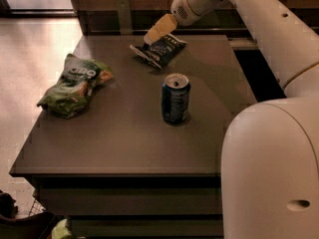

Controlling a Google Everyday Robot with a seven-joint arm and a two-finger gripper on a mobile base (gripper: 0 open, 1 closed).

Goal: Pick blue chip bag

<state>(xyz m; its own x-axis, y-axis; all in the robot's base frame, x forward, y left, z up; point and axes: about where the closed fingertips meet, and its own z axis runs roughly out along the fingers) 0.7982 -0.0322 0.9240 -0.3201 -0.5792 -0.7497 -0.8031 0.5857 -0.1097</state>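
The blue chip bag [163,51] is a small crinkled navy bag with white lettering, lying at the far middle of the dark table [119,138]. My gripper [151,38], with tan tips, reaches down from the upper right and is still above the bag's far left corner. The white arm [259,19] runs from the right edge of the view up to the gripper. The bag rests on the tabletop.
A blue soda can [175,97] stands upright at the table's middle, in front of the bag. A larger green chip bag [75,85] lies at the table's left side. A railing and dark wall [124,14] run behind the table. Pale floor lies to the left.
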